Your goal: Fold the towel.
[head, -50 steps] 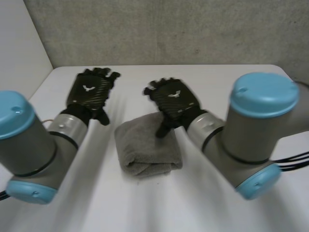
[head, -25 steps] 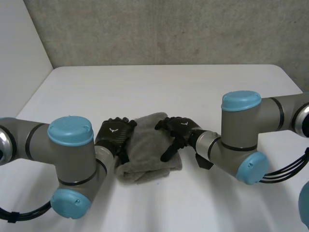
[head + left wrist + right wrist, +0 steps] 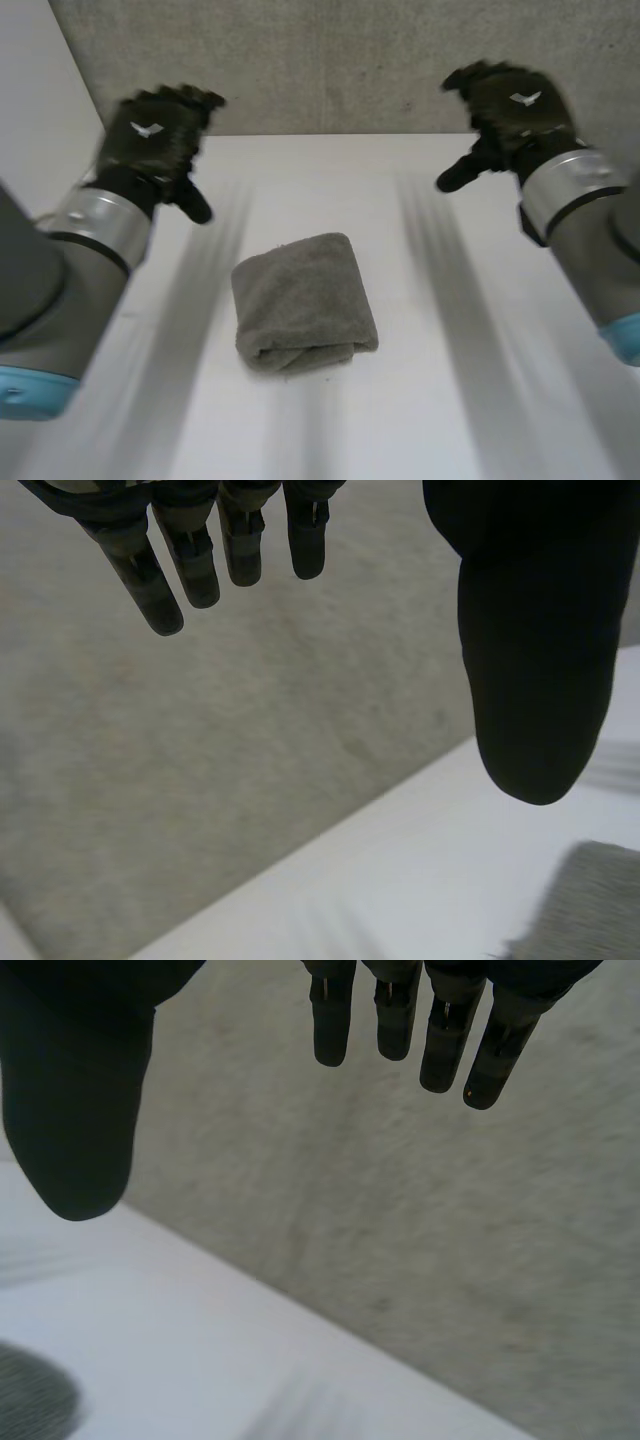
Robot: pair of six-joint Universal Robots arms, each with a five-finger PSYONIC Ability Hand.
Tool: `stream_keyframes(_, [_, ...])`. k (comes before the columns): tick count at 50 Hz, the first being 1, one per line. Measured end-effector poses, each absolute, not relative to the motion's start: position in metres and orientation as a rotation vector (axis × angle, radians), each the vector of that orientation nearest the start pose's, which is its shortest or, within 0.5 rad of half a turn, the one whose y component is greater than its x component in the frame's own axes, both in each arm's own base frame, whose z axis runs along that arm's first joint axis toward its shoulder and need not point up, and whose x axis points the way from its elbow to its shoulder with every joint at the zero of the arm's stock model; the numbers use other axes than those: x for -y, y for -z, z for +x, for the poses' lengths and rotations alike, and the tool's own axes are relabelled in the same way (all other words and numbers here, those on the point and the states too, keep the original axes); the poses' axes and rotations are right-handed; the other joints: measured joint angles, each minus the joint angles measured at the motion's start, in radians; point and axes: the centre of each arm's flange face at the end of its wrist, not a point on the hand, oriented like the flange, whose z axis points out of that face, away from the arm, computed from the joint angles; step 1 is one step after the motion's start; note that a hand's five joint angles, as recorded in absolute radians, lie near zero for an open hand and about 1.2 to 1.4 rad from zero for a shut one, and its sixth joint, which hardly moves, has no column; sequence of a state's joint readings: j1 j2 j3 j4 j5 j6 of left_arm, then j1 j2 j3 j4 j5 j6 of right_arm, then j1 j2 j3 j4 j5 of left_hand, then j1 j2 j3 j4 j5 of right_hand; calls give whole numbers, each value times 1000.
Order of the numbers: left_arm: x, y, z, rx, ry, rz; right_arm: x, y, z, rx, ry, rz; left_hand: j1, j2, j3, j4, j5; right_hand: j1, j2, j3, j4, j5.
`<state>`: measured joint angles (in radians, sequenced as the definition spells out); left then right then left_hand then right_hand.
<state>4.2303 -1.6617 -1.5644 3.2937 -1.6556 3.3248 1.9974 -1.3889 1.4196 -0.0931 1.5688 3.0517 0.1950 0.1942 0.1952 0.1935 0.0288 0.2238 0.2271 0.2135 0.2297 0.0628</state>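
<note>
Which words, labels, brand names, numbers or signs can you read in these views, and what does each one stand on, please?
There are no readable words or numbers in any view.
On the back of the left hand: a small white emblem, a shape without letters.
On the back of the right hand: the same white emblem, without letters.
On the towel: no tag or print visible.
On the table: no markings visible.
</note>
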Motion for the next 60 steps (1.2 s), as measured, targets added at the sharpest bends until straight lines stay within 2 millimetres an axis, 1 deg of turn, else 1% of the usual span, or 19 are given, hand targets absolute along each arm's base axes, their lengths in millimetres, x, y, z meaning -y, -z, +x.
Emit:
stream_keyframes(3, [236, -307, -252, -2160, 2402, 595, 264, -316, 255, -1928, 2153, -461, -2, -1, -2, -1, 0, 0, 0, 0, 0, 0])
stream_keyframes(4, [235, -312, -244, -2167, 2390, 563, 261, -321, 247, -1932, 2186, -426, -3, -4, -4, -2, -1, 0, 0, 0, 0, 0])
stream_keyframes(6, [234, -313, -236, -2188, 2369, 532, 258, -324, 241, -1940, 2203, -407, -4, -5, -5, -4, -1, 0, 0, 0, 0, 0])
stream_keyframes(13, [228, -311, -229, -2240, 2343, 489, 253, -320, 236, -1968, 2192, -409, -9, -9, -10, -8, -2, 0, 0, 0, 0, 0])
stream_keyframes(31, [227, -316, -234, -2225, 2379, 502, 252, -316, 241, -1981, 2209, -507, -17, -20, -20, -19, -3, 0, 0, 0, 0, 0])
stream_keyframes(41, [232, -332, -237, -2174, 2439, 489, 254, -317, 242, -1972, 2204, -519, -18, -20, -20, -19, -3, 0, 0, 0, 0, -1])
stream_keyframes(44, [233, -333, -237, -2168, 2446, 487, 254, -317, 242, -1965, 2200, -528, -18, -20, -20, -19, -3, 0, 0, 0, 0, 0])
stream_keyframes(49, [234, -332, -237, -2173, 2440, 489, 254, -318, 242, -1951, 2193, -544, -18, -21, -22, -21, -3, 0, 0, 0, 0, -1])
stream_keyframes(60, [234, -319, -235, -2216, 2387, 491, 254, -319, 243, -1942, 2188, -555, -21, -23, -24, -21, -3, 0, 0, 0, 0, -2])
